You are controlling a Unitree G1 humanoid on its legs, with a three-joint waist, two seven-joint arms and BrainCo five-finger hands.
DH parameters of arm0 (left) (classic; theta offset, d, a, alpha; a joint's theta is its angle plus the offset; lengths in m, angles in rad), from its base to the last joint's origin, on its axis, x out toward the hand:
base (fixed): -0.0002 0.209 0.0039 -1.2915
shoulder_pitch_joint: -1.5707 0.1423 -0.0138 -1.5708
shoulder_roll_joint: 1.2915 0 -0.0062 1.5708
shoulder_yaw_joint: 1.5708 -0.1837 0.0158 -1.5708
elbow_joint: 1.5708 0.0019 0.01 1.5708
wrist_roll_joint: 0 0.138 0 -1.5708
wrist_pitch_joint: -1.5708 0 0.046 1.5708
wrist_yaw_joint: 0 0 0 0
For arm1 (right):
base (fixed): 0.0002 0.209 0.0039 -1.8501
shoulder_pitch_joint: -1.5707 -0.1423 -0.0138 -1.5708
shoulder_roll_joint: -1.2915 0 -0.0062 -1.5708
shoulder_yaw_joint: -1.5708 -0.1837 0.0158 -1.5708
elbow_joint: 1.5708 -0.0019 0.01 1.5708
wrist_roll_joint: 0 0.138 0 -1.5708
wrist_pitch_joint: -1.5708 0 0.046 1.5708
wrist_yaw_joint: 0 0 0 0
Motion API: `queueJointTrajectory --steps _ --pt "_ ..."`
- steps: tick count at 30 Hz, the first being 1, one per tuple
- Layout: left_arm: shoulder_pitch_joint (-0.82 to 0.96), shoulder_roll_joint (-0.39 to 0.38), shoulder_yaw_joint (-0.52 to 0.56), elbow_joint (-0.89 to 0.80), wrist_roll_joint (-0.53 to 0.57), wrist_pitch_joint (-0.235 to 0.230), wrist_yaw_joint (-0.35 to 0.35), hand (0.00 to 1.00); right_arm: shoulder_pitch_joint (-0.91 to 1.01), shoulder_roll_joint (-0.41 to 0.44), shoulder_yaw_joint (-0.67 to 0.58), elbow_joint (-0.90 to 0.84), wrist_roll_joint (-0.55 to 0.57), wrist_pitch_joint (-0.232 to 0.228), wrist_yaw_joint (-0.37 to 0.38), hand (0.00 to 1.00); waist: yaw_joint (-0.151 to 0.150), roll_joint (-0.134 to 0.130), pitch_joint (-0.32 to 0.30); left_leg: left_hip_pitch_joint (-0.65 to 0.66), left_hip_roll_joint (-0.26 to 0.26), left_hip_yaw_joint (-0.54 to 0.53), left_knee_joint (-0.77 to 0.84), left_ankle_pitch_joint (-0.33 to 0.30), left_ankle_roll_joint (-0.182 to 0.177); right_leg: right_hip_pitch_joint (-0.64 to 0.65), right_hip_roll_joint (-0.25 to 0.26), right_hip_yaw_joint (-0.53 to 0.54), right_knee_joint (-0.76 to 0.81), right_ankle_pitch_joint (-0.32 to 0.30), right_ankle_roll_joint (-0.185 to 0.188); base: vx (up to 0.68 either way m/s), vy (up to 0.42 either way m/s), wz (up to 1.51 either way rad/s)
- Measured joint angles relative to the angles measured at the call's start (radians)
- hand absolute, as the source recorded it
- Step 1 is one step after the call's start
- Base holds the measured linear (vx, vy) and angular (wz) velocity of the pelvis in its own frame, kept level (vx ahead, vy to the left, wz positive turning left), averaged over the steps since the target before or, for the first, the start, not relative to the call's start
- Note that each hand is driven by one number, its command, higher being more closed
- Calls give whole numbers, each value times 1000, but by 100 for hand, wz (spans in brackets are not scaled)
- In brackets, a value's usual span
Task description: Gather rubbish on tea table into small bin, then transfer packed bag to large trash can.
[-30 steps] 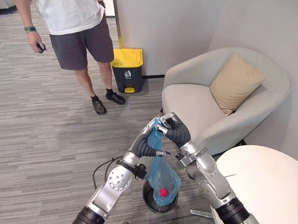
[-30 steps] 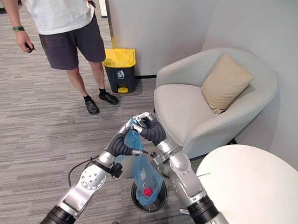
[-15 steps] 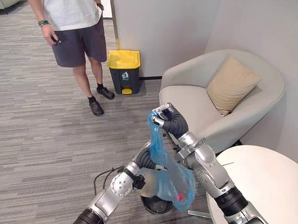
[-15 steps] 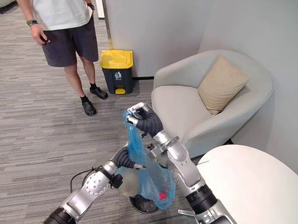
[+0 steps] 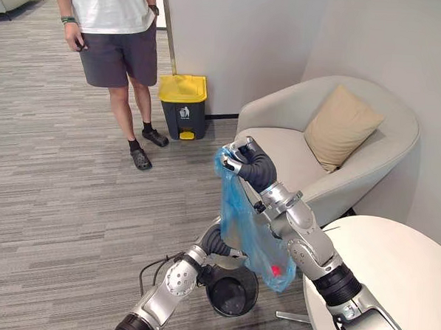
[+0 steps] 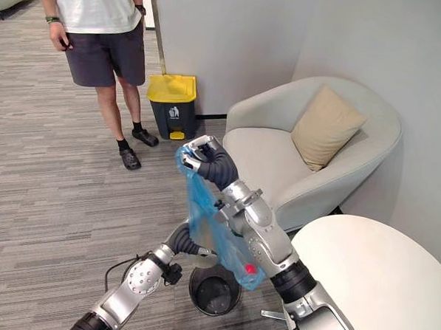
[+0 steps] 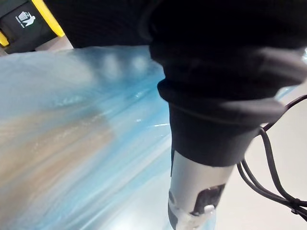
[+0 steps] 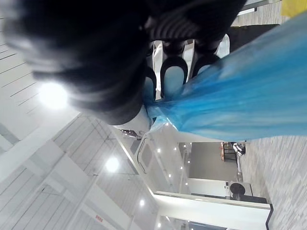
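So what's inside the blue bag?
A small red thing shows through the blue bag near its bottom. Anything else inside is hidden by the crumpled plastic.

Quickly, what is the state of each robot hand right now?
Left robot hand: open; it is partly behind the blue bag.
Right robot hand: closed, holding the blue bag by its top.

The right hand [image 5: 244, 160] has lifted the bag [image 5: 241, 218] up out of the bin [image 5: 232, 295], its bottom now hanging clear, while the left hand [image 6: 183, 242] has dropped from the bag's top to low behind it.
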Motion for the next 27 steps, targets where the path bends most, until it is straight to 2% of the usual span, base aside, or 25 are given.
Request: queueJointTrajectory --steps 14,27 --pt "3 -1 0 76 141 5 25 0 -15 -6 11 0 -9 0 -2 100 1 -4 -2 1 1 5 0 0 0 -2 2 7 0 1 -1 0 0 -1" --pt "0 -15 -45 78 141 7 46 0 -91 67 162 1 21 0 -2 100 1 -4 -2 11 5 4 0 0 -1 8 6 7 -1 1 -1 0 0 0"
